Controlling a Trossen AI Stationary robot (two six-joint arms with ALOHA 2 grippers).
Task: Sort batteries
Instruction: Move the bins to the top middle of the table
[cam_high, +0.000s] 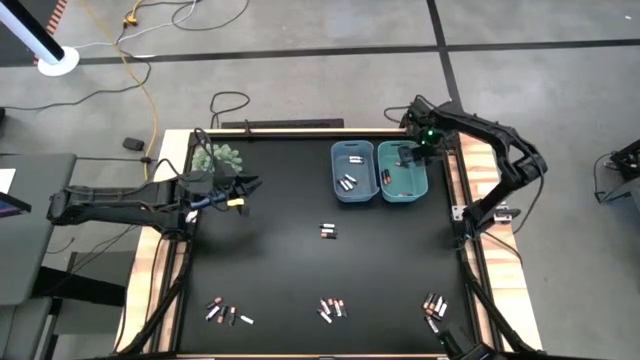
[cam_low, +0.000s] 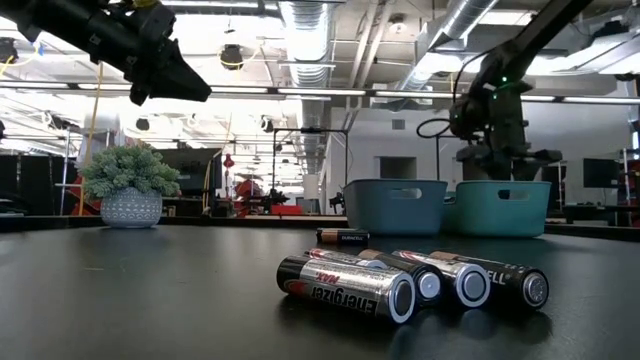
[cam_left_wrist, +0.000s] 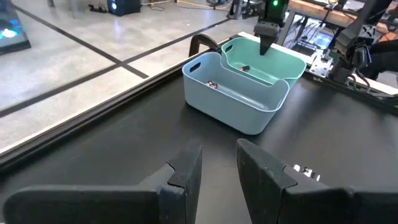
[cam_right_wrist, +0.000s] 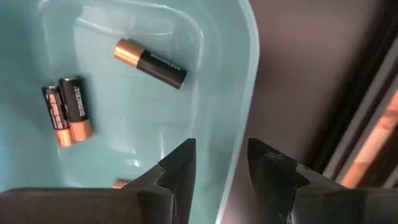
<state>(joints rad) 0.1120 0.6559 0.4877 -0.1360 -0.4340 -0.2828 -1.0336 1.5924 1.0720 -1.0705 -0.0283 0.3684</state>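
From above, my right tool (cam_high: 412, 157) hangs over the teal bin (cam_high: 402, 171), my left tool (cam_high: 243, 187) waits above the desk (cam_high: 280, 270), and batteries (cam_high: 328, 231) lie scattered there. My left wrist view shows its fingers (cam_left_wrist: 186, 168) slightly apart, empty. My right wrist view shows narrow, empty fingers (cam_right_wrist: 177, 168) above dark copper-ended batteries (cam_right_wrist: 149, 62) in the bin.

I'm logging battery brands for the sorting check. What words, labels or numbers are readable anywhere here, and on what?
"Energizer MAX": on the silver battery lying nearest in the low view.
"...ELL": the end of a word on the dark battery at the far side of that same row; the start is hidden.
Print on the copper-ended batteries in the teal bin: too blurred to read.
No other text is readable.
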